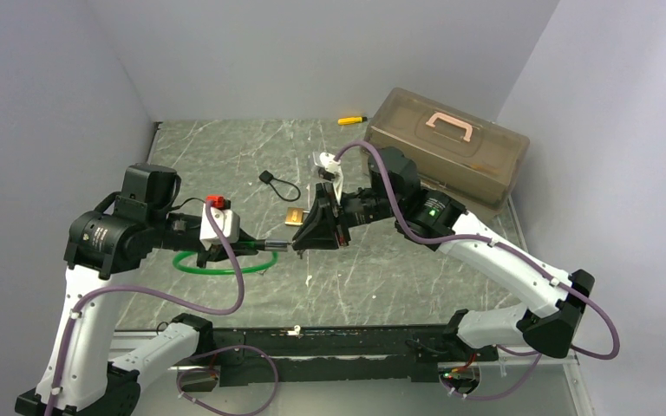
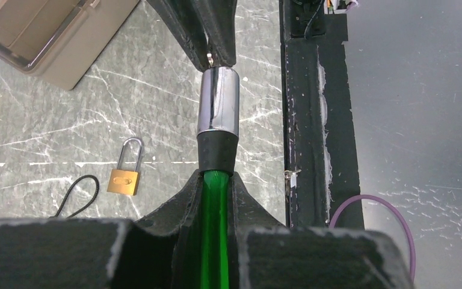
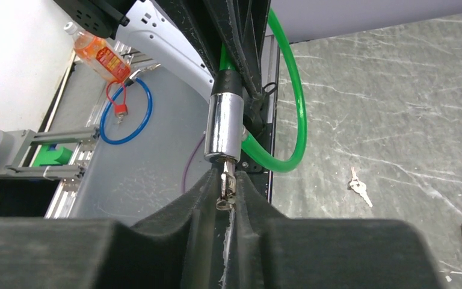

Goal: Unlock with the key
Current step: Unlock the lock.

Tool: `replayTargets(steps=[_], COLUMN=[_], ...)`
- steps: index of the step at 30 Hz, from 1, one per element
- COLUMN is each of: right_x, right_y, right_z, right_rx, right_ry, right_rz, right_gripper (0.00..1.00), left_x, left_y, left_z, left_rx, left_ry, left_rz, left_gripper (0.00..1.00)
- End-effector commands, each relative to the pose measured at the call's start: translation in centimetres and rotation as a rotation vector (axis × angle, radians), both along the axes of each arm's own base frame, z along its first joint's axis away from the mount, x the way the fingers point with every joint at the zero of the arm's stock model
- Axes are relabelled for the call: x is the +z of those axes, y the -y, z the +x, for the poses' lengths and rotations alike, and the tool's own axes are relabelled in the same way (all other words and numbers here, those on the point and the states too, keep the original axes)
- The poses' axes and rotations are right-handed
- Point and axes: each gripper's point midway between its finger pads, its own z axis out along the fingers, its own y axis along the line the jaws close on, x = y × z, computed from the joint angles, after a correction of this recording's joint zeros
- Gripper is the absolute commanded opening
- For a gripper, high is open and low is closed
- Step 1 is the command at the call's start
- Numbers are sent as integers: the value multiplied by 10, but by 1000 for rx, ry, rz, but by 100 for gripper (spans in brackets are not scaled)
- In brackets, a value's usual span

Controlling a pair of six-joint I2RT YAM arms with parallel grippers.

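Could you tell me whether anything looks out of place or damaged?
Nothing looks spilled or damaged. The strays are spare keys, a black cord loop and a yellow screwdriver loose on the table, apart from the brass padlock; the right gripper holds the key at the green cable lock's chrome barrel.

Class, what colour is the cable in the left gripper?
The cable is bright green, shown best in the left wrist view.

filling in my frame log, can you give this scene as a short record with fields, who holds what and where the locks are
left gripper: shut on green cable lock, behind its chrome barrel
right gripper: shut on key
key: tip at the barrel's end, depth unclear
brass padlock: flat on table, shackle closed, untouched
spare keys: loose on table
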Motion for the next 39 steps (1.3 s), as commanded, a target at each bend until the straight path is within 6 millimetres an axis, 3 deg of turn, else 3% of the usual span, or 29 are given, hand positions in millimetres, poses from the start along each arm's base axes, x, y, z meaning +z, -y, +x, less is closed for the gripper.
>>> replayTargets(steps=[1, 3, 11, 18, 26, 34, 39], right_x=[17, 18, 20, 49, 58, 71, 66], right_y=[-5, -8, -17, -18, -23, -25, -34], right_z=[3, 3, 6, 5, 2, -4, 3], right_rx=[-1, 3, 17, 90, 166, 255, 200], right_ry=[16, -19, -298, -515, -720, -817, -850], right_rz=[64, 72, 62, 119, 82, 97, 66], right_gripper=[13, 0, 0, 0, 0, 0, 0], left_x=[24, 26, 28, 40, 51, 59, 72], left_y=[8, 8, 3, 2, -4, -7, -7], left_z=[-5, -4, 12, 28, 43, 58, 62], left_rx=[-49, -47, -28, -10, 5, 5, 26], left_ry=[66, 79, 223, 419, 665, 925, 1086], left_rz=[-75, -75, 16, 62, 104, 165, 161], left_gripper=[0, 0, 0, 0, 0, 0, 0])
